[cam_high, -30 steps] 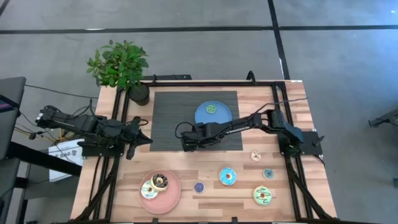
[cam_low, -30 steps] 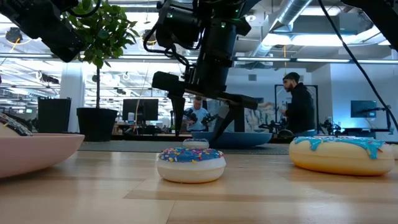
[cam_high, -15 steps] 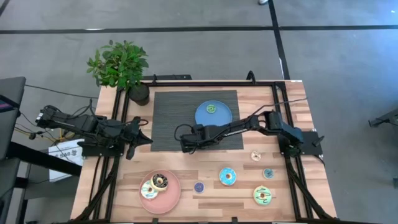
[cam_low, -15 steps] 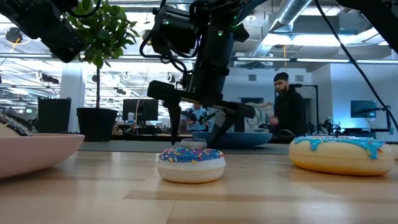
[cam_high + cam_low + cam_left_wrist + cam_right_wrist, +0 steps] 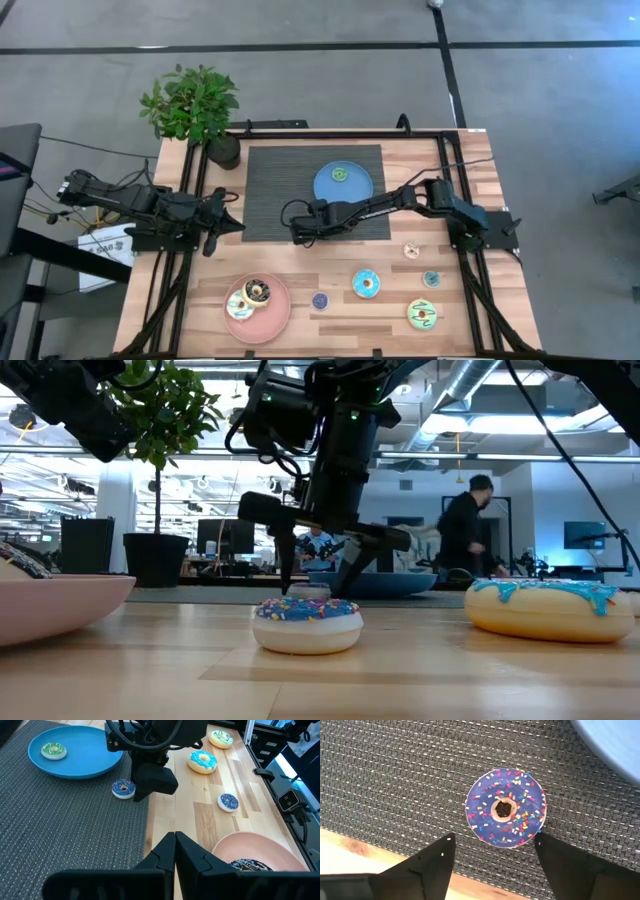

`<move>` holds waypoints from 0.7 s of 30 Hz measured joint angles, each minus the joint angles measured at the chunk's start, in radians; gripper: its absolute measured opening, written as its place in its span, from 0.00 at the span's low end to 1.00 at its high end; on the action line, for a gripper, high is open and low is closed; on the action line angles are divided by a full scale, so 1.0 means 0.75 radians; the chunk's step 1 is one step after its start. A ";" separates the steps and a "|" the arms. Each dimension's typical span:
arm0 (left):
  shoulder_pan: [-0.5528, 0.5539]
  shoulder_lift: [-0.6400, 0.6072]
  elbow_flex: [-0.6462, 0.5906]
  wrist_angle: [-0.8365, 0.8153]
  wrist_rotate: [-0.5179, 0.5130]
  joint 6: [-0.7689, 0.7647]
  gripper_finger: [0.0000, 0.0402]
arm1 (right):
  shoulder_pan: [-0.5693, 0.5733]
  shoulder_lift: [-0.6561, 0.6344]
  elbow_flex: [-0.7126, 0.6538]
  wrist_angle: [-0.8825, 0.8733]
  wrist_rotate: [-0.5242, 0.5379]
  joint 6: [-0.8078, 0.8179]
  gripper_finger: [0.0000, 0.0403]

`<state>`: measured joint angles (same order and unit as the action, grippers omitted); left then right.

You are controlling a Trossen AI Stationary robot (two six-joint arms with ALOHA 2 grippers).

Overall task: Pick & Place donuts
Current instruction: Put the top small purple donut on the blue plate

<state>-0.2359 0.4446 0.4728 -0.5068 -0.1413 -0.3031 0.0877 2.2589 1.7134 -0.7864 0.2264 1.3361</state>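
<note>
A small purple-blue sprinkled donut (image 5: 506, 808) lies flat on the dark woven mat (image 5: 270, 190), near its front edge. My right gripper (image 5: 494, 845) is open, low over it, with one finger on each side; it also shows in the low view (image 5: 318, 565). In the high view the gripper (image 5: 300, 230) hides this donut. A small green donut (image 5: 341, 175) lies on the blue plate (image 5: 358, 190). A white donut (image 5: 240, 305) and a dark brown donut (image 5: 258, 290) lie on the pink plate (image 5: 280, 312). My left gripper (image 5: 228, 222) is shut and empty at the table's left edge.
On the bare wood near the front lie another small purple donut (image 5: 320, 300), a large blue donut (image 5: 366, 283), a small cream donut (image 5: 411, 250), a small teal donut (image 5: 431, 279) and a large green donut (image 5: 423, 315). A potted plant (image 5: 192, 105) stands at the far left corner. A person walks in the room behind.
My right gripper has gone down toward the mat and a little toward the table's left edge, and its open fingers now stand lower on both sides of the small purple-blue donut. The donut has moved slightly to the left.
</note>
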 joint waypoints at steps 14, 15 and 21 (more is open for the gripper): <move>0.000 0.000 0.000 -0.019 0.000 0.000 0.00 | 0.002 -0.003 -0.001 0.001 -0.011 -0.002 0.46; 0.000 0.000 0.000 -0.019 0.000 0.001 0.00 | 0.002 -0.004 -0.001 0.001 -0.014 -0.004 0.45; 0.000 0.000 0.000 -0.018 0.000 0.001 0.00 | 0.004 -0.014 -0.001 -0.007 -0.014 -0.012 0.41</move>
<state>-0.2356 0.4446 0.4728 -0.5205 -0.1413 -0.3027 0.0908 2.2485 1.7126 -0.7915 0.2157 1.3270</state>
